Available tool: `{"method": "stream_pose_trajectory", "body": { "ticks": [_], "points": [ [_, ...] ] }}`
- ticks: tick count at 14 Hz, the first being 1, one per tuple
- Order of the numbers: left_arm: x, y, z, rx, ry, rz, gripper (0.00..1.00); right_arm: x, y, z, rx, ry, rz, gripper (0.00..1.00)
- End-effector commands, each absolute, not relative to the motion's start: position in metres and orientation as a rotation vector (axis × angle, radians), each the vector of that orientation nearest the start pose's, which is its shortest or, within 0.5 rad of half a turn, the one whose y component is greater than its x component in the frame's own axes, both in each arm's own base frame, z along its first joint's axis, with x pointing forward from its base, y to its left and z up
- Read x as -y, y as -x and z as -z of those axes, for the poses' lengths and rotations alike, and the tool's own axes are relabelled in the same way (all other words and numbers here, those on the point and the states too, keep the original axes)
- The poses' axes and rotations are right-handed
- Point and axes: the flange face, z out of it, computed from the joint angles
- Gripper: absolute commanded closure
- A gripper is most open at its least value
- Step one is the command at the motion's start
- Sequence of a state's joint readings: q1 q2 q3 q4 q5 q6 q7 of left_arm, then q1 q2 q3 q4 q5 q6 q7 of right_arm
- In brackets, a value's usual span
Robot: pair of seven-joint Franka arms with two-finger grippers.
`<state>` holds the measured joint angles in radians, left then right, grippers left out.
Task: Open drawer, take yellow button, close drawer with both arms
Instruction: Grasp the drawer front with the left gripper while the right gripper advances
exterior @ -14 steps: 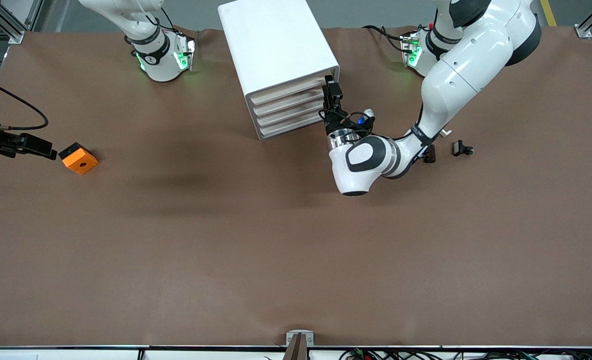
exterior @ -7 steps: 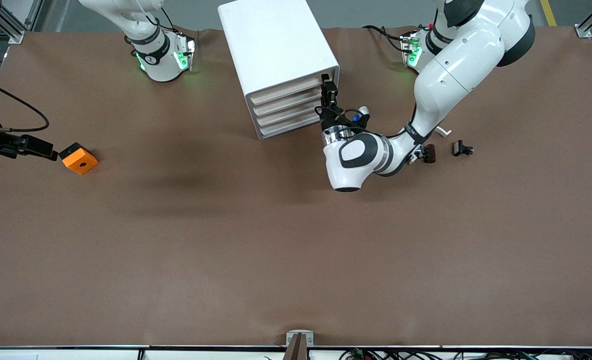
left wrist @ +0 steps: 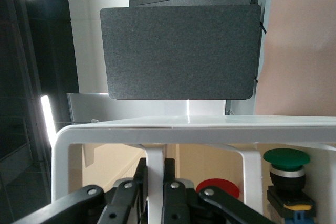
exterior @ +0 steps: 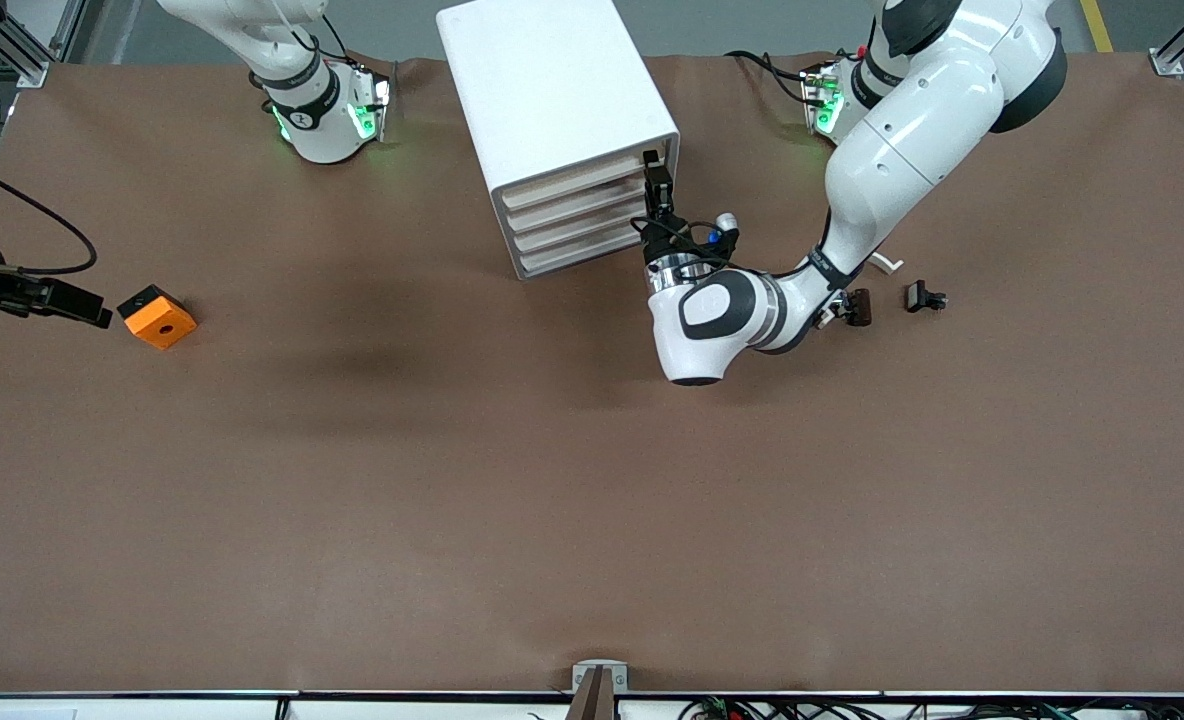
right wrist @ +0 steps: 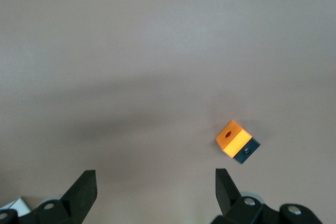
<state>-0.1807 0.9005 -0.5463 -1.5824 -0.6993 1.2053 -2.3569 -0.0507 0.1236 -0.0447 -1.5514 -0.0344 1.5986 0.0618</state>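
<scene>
The white cabinet (exterior: 542, 80) stands at the back middle of the table, and its top drawer (exterior: 572, 183) is closed. My left gripper (exterior: 655, 175) is at that drawer's corner toward the left arm's end. In the left wrist view the left gripper (left wrist: 155, 170) is shut on a thin white upright strip (left wrist: 154, 156) of the drawer front. The button is in view. My right gripper (exterior: 87, 310) hangs open just beside the orange block (exterior: 157, 316) at the right arm's end. Between the right gripper's (right wrist: 155, 190) fingers there is only bare table, and the block (right wrist: 237, 141) lies off to one side.
Two small black clips (exterior: 924, 297) (exterior: 858, 306) lie by the left arm's elbow. In the left wrist view a green-capped push button (left wrist: 286, 160) and a red round cap (left wrist: 219, 187) show past the white frame (left wrist: 68, 145). The brown table (exterior: 592, 500) spreads wide toward the front camera.
The left gripper's fingers have closed on the strip at the top drawer's corner, after the hand shifted slightly toward the cabinet. The right gripper has drifted a little away from the orange block.
</scene>
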Motion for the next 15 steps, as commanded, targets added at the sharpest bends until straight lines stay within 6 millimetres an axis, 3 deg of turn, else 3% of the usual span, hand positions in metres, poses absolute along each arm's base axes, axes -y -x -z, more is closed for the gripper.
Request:
{"method": "stream_pose_trajectory", "body": {
  "ticks": [1, 6, 10, 13, 15],
  "points": [
    [0.417, -0.409, -0.196, 1.302, 1.107, -1.33, 0.91, 0.055, -0.594, -0.569, -0.303, 3.202, -0.094, 0.0],
    [0.409, -0.418, -0.201, 1.324, 1.097, -1.332, 0.91, 0.017, -0.593, -0.561, -0.739, 3.147, -0.127, 0.0],
    [0.393, -0.44, -0.204, 1.365, 1.09, -1.338, 0.9, -0.051, -0.58, -0.525, -1.095, 3.097, -0.247, 0.0],
    [0.381, -0.455, -0.211, 1.377, 1.098, -1.347, 0.9, -0.083, -0.57, -0.53, -1.079, 3.106, -0.266, 0.0],
    [0.37, -0.465, -0.212, 1.394, 1.094, -1.347, 0.9, -0.111, -0.562, -0.533, -1.196, 3.062, -0.27, 0.0]
  ]
}}
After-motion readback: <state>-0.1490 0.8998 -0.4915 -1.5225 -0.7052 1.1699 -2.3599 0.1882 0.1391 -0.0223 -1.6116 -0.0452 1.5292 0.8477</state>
